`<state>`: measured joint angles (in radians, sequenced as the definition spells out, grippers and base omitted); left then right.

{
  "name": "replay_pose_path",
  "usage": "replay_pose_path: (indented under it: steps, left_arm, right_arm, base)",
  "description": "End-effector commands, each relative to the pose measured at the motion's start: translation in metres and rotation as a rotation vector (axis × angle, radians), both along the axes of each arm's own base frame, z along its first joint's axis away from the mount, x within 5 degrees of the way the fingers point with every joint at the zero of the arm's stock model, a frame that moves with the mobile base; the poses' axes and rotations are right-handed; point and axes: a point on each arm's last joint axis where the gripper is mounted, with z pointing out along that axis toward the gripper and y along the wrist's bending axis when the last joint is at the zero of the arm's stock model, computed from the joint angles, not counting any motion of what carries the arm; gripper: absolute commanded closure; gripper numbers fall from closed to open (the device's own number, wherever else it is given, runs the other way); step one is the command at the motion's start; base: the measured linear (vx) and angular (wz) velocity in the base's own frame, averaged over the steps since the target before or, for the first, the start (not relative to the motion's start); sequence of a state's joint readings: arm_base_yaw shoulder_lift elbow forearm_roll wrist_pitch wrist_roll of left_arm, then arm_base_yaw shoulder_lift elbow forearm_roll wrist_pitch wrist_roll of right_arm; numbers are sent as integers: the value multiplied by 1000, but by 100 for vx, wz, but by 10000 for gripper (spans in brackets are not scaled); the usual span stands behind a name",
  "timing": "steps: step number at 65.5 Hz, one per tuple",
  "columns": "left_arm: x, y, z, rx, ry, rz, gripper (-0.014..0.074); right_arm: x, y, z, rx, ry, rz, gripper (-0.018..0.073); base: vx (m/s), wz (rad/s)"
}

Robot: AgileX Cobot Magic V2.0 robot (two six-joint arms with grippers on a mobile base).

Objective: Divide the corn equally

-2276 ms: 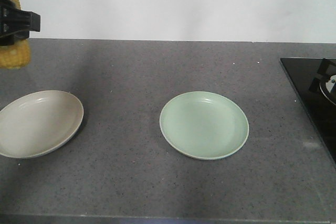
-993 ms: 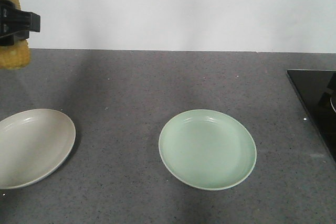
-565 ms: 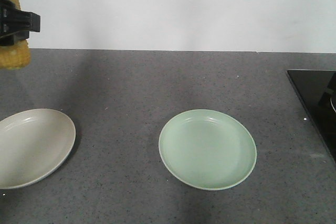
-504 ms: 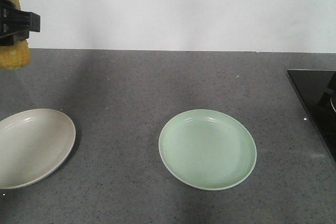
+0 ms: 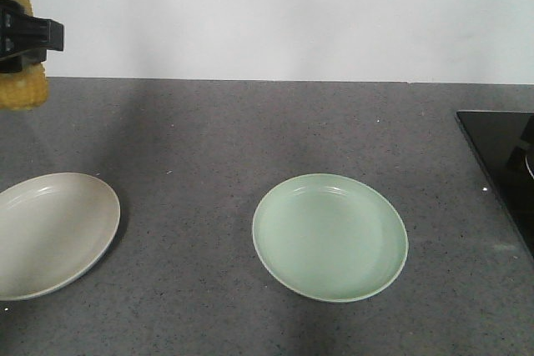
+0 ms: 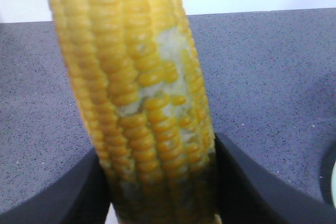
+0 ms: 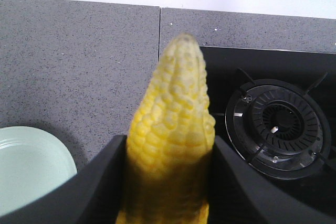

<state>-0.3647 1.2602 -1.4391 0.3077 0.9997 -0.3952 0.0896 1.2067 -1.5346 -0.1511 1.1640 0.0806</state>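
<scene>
At ten o'clock of the front view, a cob point(image 5: 22, 89) is held upright by the left gripper point(image 5: 25, 37), whose jaws are clamped on both its sides, clear of the grey counter point(image 5: 209, 139). A beige plate point(image 5: 50, 235) is seen at eight o'clock, a green plate point(image 5: 329, 237) near the middle, and a black hob point(image 5: 501, 164) at three o'clock. A second cob point(image 7: 170, 124) is clasped by the right gripper point(image 7: 170, 182), its tip pointed to twelve o'clock, with a burner point(image 7: 278, 124) at its three o'clock.
</scene>
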Motion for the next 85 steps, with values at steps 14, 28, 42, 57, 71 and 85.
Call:
replay_pose_path:
  steps: [14,28,42,57,71,85]
  left_arm:
    - [-4,2,18,-21,-106,-7,450]
    - [-4,2,18,-21,-106,-7,450]
    - [-4,2,18,-21,-106,-7,450]
    - [-4,2,18,-21,-106,-7,450]
    - [-4,2,18,-21,-106,-7,450]
    - [-4,2,18,-21,-106,-7,450]
  right_arm:
    - [-5,-3,16,-12,-112,-3,373]
    - [-4,-2,17,-7,-123,1,373]
    - [6,6,8,39,-77,68,373]
    - [41,28,-18,151,36,243,373]
    - [76,45,-55,248,200,350,373]
    - [102,56,-88,324,319,391,373]
  base:
    - [0,0]
    - [0,0]
    - [0,0]
    - [0,0]
    - [0,0]
    - [0,0]
